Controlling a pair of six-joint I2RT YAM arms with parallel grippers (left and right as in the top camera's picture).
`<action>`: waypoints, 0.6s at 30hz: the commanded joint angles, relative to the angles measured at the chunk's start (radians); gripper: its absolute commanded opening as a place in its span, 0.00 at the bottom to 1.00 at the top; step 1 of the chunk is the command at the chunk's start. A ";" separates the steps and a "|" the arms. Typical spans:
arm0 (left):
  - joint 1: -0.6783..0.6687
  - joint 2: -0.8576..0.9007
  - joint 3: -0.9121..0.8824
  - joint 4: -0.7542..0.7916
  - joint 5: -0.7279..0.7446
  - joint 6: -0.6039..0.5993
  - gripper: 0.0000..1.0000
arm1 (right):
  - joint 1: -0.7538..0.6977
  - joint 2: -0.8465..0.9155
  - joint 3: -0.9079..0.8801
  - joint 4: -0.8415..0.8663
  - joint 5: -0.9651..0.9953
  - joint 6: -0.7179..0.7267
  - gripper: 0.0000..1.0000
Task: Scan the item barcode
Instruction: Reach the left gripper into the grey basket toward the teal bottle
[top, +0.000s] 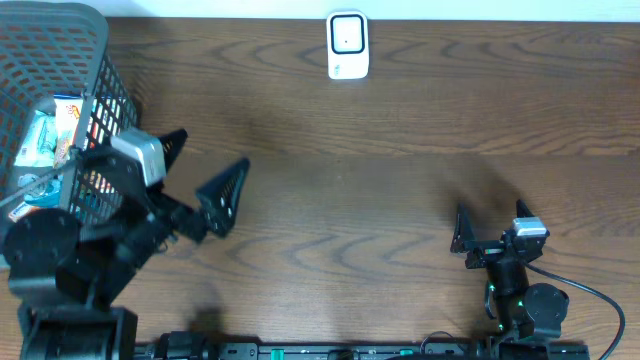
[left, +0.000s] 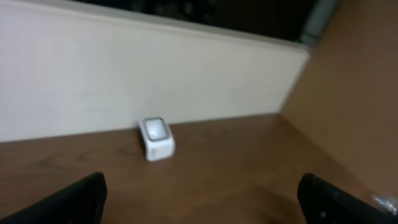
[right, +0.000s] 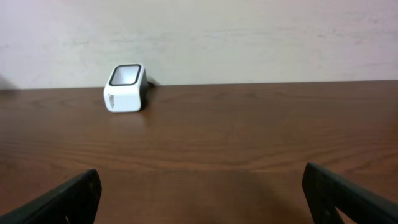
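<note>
Overhead view: you see a dark mesh basket (top: 112, 92) at the left edge of the wooden table (top: 400, 150). It holds the packaged items (top: 62, 125): an orange-and-white packet on top, with a bluish one just beside it. Their barcodes cannot be made out. The white barcode scanner (top: 348, 45) stands at the far edge of the table near its middle, well apart from the basket, window facing up.

The left gripper (top: 213, 150) hangs just beside the basket's right wall, its jaws spread wide and holding nothing. The right gripper (top: 489, 210) sits low at the near right of the table, likewise released and empty.

Left wrist view: you look between two dark fingers (left: 81, 202) at the lower corners. The scanner (left: 157, 138) shows blurred against the pale wall (left: 124, 74), with bare wood in between.

Right wrist view: both fingers (right: 71, 202) frame the bottom of the picture, nothing between them. The scanner (right: 125, 88) stands left of centre at the foot of the wall, and its dark-rimmed window is visible.
</note>
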 joint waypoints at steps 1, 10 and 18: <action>0.004 0.036 0.032 0.018 -0.308 -0.117 0.98 | 0.007 -0.005 -0.002 -0.005 0.010 0.012 0.99; 0.028 0.293 0.271 -0.059 -0.913 -0.147 0.98 | 0.007 -0.005 -0.002 -0.005 0.010 0.012 0.99; 0.158 0.533 0.528 -0.380 -1.186 -0.448 0.98 | 0.007 -0.005 -0.002 -0.005 0.010 0.012 0.99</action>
